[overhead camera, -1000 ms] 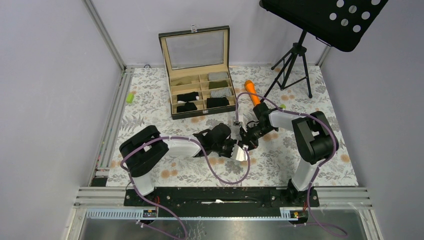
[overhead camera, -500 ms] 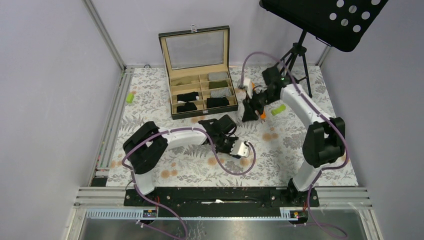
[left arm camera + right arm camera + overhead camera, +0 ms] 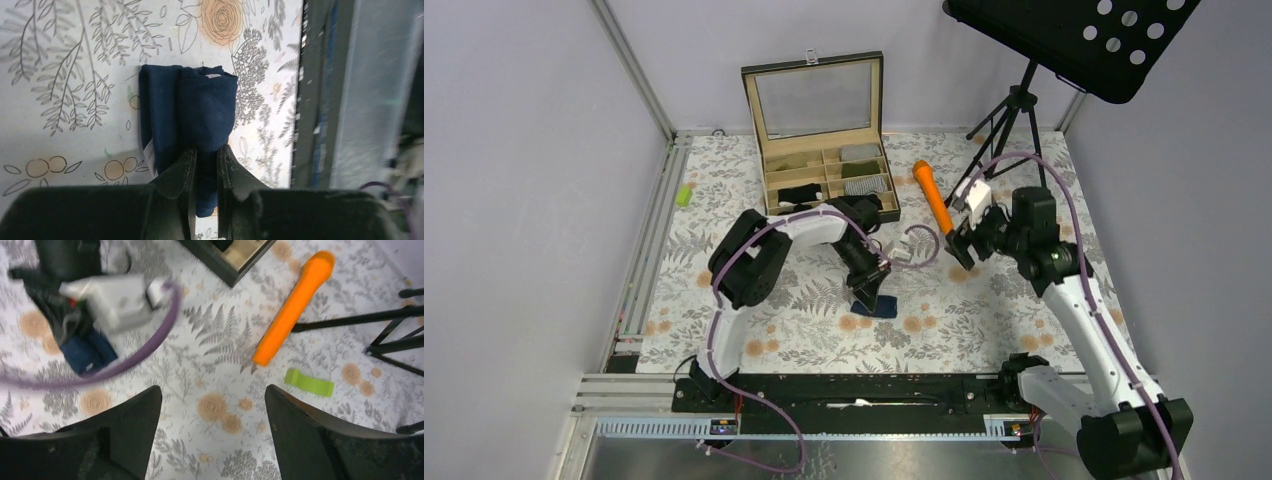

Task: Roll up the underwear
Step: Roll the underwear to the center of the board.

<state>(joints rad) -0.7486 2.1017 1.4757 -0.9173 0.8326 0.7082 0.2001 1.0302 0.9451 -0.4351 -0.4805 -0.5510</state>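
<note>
Underwear (image 3: 197, 112) (navy, folded over into a thick bundle) is pinched at its near end by the left gripper (image 3: 205, 175). Both fingers (image 3: 184, 167) are clenched on the cloth with only a thin fold between them. The rest of the bundle lies flat on the worktop (image 3: 75, 65), and a bit of white shows at its far edge and at its left side. From above, the left arm reaches out from the box side, the gripper pointing down at the bundle near the middle of the flowered cover.

The right gripper (image 3: 215, 435) is released, its fingers (image 3: 125, 430) spread wide with nothing between them. It hangs above the cover, well apart from the bundle, toward the right side. Below it lie an orange stick (image 3: 295, 305) and a flat green piece (image 3: 309, 382), near each other but not touching. The stick lies to the right of the box (image 3: 749, 100).

The box stands at the back with its lid up, and folded cloth pieces (image 3: 799, 192) sit in several of its compartments (the nearest row is partly hidden by the left arm). A small green cylinder (image 3: 684, 195) lies at the far left edge. A music stand (image 3: 1074, 40) on a tripod stands at the back right.
</note>
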